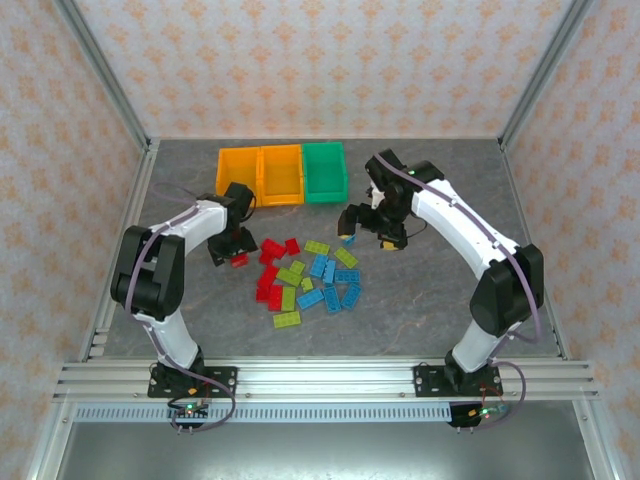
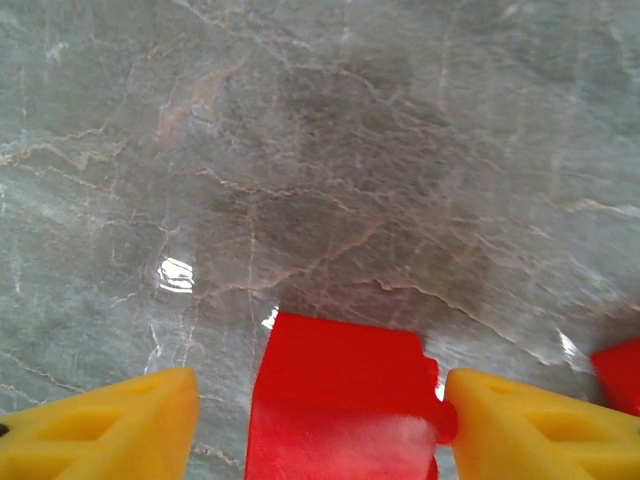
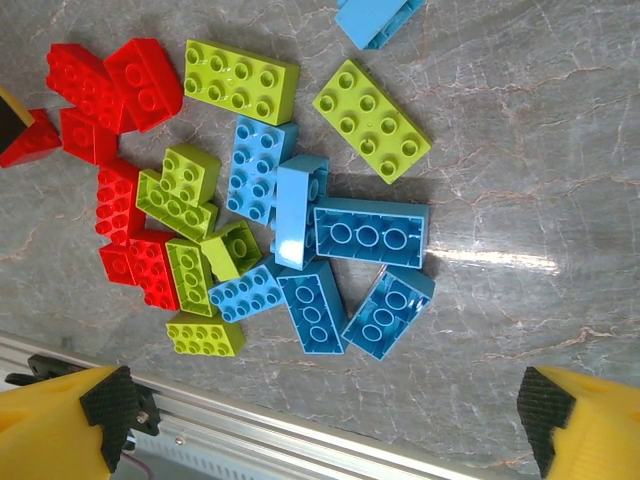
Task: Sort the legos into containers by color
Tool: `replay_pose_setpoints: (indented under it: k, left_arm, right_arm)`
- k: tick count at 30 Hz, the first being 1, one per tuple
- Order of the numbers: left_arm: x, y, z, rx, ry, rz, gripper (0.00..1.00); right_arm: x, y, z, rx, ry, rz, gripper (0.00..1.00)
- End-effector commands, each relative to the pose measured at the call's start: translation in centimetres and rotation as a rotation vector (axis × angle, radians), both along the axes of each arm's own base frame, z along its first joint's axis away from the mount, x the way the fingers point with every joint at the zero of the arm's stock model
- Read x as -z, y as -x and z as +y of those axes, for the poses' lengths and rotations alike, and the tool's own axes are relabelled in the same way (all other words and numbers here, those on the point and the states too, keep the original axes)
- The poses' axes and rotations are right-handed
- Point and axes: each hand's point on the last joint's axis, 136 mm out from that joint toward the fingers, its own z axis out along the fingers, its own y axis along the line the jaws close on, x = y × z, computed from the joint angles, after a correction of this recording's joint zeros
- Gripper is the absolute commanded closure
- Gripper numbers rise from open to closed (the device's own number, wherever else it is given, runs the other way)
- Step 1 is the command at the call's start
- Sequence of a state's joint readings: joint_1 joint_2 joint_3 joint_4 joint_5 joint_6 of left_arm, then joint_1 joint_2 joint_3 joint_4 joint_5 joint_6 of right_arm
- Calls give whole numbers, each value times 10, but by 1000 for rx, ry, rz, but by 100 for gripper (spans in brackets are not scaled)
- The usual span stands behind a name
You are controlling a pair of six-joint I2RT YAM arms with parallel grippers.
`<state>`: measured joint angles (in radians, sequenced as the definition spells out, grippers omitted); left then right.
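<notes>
A red lego point(image 2: 340, 390) lies on the table between the yellow fingers of my left gripper point(image 2: 320, 400). The right finger touches the lego's side and a gap shows at the left finger point(image 2: 110, 425). From above, this gripper point(image 1: 228, 255) hangs low at the left of the lego pile point(image 1: 305, 280), with the red lego point(image 1: 238, 261) under it. My right gripper point(image 1: 367, 232) hovers open over the pile's far right, nothing between its fingers point(image 3: 325, 420). Red, lime green and blue legos point(image 3: 270, 200) lie jumbled below it. Two orange containers point(image 1: 238, 172) point(image 1: 281, 172) and a green one point(image 1: 324, 170) stand in a row at the back.
Another red lego point(image 2: 620, 375) lies just right of my left gripper. One blue lego point(image 3: 375, 15) sits apart from the pile, towards the containers. The metal rail point(image 1: 320, 380) runs along the table's near edge. Bare grey table surrounds the pile.
</notes>
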<state>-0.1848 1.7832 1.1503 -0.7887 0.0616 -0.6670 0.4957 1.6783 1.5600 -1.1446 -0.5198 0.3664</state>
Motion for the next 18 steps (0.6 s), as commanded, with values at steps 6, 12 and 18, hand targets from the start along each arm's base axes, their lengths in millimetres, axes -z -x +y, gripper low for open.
replay_pose_setpoints:
  k: [6, 12, 18]
  left_arm:
    - [2, 2, -1, 17, 21, 14, 65]
    - [-72, -18, 3, -32, 66, -192, 74]
    - [-152, -95, 8, -36, 81, -454, 74]
  right_arm:
    - [-10, -8, -4, 19, 36, -13, 0]
    - [-18, -18, -4, 43, 39, -57, 0]
    - [-19, -27, -6, 82, 53, -92, 0]
